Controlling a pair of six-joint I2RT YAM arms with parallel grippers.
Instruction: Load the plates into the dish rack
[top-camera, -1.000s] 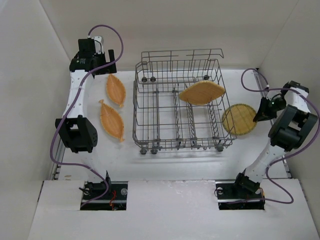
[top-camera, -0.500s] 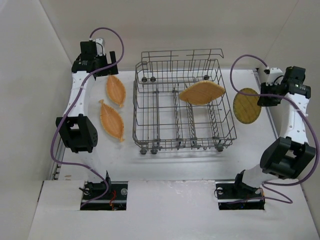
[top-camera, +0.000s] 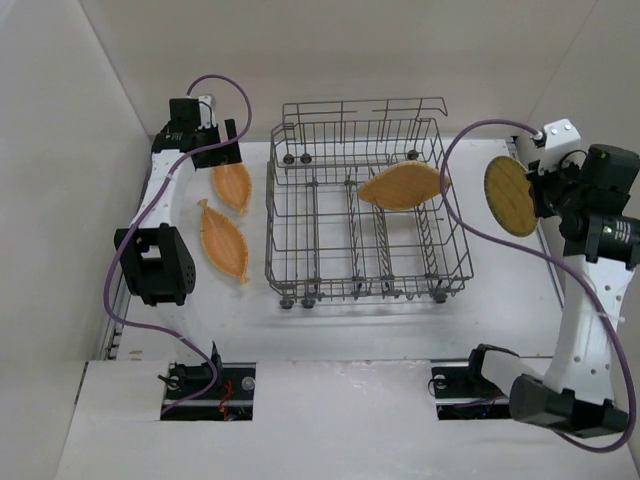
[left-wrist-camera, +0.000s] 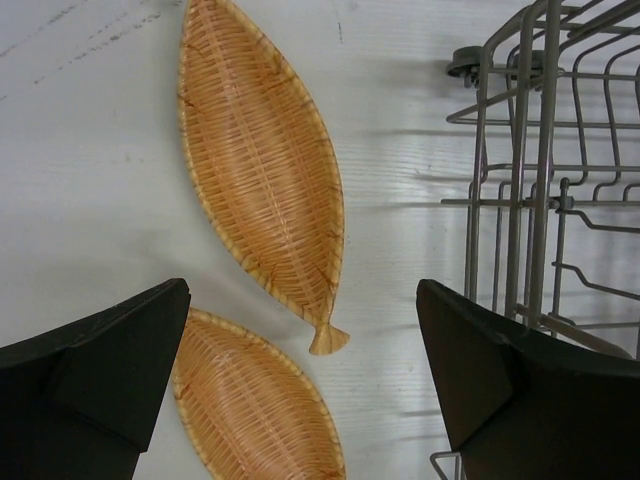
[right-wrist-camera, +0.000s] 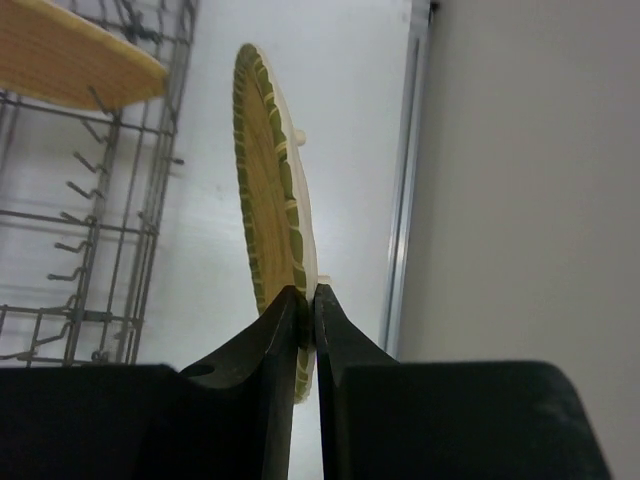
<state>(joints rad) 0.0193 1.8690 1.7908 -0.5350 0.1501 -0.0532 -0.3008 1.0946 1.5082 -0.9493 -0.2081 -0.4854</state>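
Under your left gripper (left-wrist-camera: 302, 295) a leaf plate (left-wrist-camera: 262, 170), second leaf plate (left-wrist-camera: 250, 400) just beside it, dish rack (left-wrist-camera: 548, 150) wall close on its right, third leaf plate (top-camera: 403, 185) lying across the rack's right rows, left and middle rows open from above.

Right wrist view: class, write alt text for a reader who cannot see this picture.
A black claw pinches the lower rim of a round woven orange-yellow plate, held upright and seen edge-on over a white table. At left stands a grey wire dish rack with another woven orange plate resting on its wires.
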